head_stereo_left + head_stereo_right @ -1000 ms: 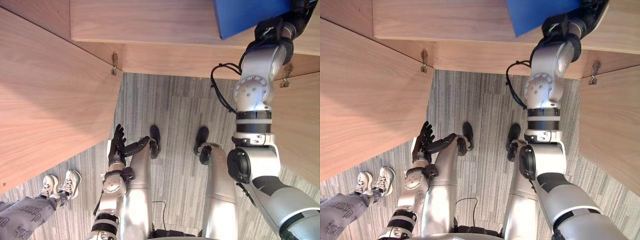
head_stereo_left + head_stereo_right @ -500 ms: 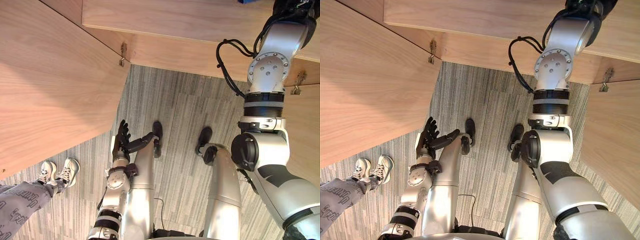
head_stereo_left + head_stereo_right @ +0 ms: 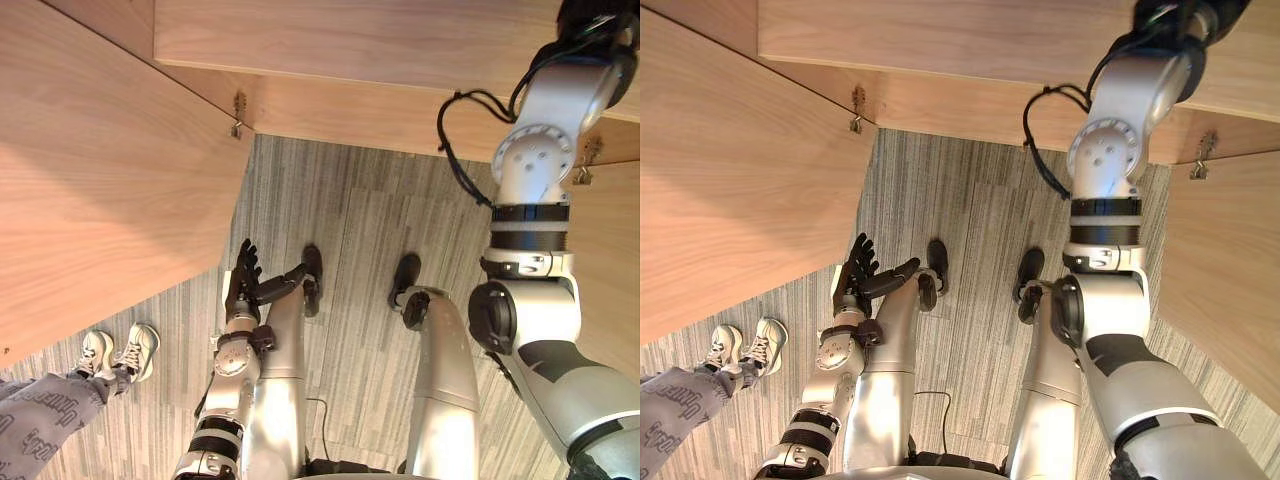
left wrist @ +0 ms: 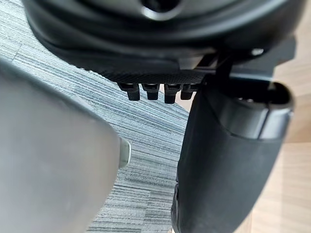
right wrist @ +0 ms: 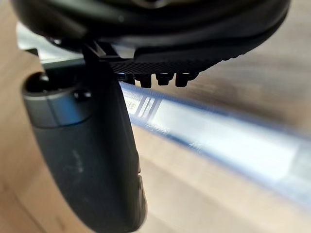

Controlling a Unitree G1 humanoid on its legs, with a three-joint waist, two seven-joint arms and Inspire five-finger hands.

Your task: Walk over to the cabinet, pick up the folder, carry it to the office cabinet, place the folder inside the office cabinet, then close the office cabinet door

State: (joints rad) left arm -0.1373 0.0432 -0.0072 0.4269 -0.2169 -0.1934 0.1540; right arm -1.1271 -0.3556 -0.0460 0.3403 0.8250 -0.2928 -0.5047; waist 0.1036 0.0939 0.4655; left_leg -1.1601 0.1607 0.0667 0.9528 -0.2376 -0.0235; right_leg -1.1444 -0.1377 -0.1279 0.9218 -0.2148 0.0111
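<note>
Cabinet: a wooden shelf runs across the far side, with the left door and the right door both swung open towards the robot.
Hinges: a small metal one sits at the left door's far corner and another by the right door.
Floor: grey striped carpet lies between the doors.
Right arm, from the eye views: it reaches up and far over the shelf at the right, and the hand's dark bulk meets the top edge.
Right hand, from its wrist view: the fingers are straight and the thumb stands free, with nothing in its grasp.
Folder: the right wrist view shows it lying flat on the wooden shelf just past the right hand's fingers, as a blurred blue edge with a white label strip. I cannot tell whether the fingers touch it.
Left hand: it hangs low by the robot's left side, near the left door, fingers straight and empty. Its wrist view shows carpet beyond the fingers.
Person: pale shoes and a grey trouser leg stand on the carpet at the near left.
</note>
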